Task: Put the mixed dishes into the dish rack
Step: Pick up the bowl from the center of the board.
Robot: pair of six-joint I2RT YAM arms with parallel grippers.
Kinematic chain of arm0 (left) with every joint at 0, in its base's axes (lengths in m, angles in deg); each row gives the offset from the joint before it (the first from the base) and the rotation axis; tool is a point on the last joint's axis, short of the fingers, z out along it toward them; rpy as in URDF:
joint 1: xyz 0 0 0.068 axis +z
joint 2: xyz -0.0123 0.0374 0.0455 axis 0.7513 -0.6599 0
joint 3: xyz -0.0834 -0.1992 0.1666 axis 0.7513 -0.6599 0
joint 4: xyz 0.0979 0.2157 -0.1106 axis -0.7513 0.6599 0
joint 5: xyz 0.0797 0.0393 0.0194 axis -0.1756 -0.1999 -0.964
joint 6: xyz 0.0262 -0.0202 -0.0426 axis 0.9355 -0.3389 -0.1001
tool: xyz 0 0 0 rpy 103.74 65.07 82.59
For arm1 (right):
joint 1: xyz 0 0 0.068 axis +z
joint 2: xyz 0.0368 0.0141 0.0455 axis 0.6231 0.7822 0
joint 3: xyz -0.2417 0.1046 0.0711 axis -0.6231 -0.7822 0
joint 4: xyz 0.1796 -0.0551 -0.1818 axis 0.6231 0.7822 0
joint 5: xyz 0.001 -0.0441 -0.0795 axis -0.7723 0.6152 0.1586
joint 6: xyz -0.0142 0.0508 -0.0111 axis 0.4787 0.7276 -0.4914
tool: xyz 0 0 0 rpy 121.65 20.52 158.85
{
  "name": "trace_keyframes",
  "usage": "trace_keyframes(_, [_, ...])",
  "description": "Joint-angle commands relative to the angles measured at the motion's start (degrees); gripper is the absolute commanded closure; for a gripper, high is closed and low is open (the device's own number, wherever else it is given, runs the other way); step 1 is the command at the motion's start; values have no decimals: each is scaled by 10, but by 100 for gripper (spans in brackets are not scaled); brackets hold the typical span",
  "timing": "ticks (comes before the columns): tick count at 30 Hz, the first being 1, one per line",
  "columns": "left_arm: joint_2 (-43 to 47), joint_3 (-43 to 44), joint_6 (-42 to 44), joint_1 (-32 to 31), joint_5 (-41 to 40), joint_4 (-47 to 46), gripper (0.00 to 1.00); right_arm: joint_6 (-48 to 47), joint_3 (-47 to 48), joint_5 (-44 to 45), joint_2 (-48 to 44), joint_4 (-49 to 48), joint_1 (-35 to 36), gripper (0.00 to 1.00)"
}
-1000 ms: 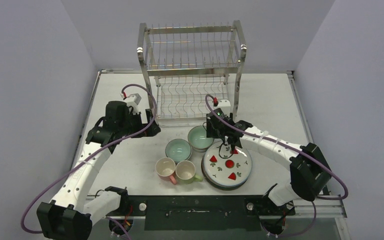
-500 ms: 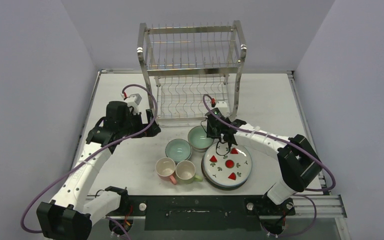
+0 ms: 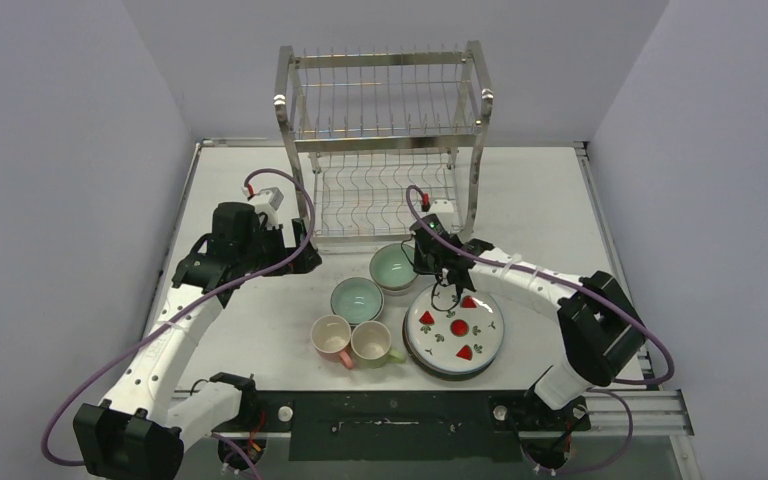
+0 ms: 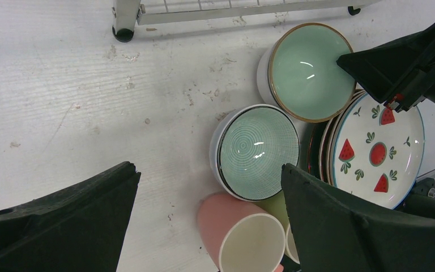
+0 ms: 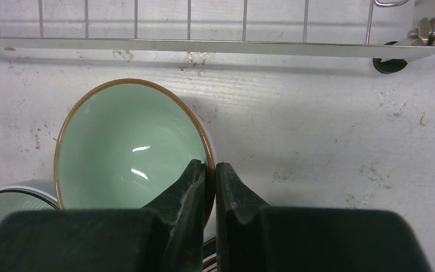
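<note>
Top external view: the white bench (image 3: pixel 540 200) carries everything. The dish rack (image 3: pixel 380 143), by far the biggest object, stands at the middle of the bench's far edge, and both of its tiers hold no dishes.

A stack of plates sits toward the near edge, right of centre. Uppermost is the white plate with red fruit motifs (image 3: pixel 470 338), and a brown plate rim (image 4: pixel 316 153) shows beneath it.

The mint-green bowl (image 5: pixel 124 147), which has a brown rim, lies between the rack's front and the plate stack, and its near side overlaps the stack's far-left edge. The ringed bowl (image 4: pixel 259 152), dark-rimmed, sits just nearer and to the left, close against both the first bowl and the plates. The pink mug (image 3: pixel 331 338) and the green mug (image 3: pixel 372 342) stand side by side toward the near edge, left of the plates, and they touch each other.

The right gripper (image 5: pixel 210 167) is closed on the mint-green bowl, pinching its rim on the right side with one finger inside and one outside. The left gripper (image 4: pixel 208 170) is spread wide and holds nothing. It hangs above the bench left of centre, looking down on the bowls and mugs.
</note>
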Motion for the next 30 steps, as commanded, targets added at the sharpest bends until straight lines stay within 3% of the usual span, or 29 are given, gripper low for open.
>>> trace_keyframes(1, [6, -1, 8, 4, 2, -21, 4, -21, 16, 38, -33, 29, 7, 100])
trace_keyframes(9, [21, 0, -7, -8, 34, -49, 7, -41, 41, 73, -92, 62, 39, 100])
trace_keyframes(18, [0, 68, -33, -104, 19, -32, 14, -63, 86, 141, -154, 112, 102, 100])
trace_keyframes(30, [-32, 82, -89, -127, 40, -63, 26, -83, 117, 196, -210, 126, 186, 100])
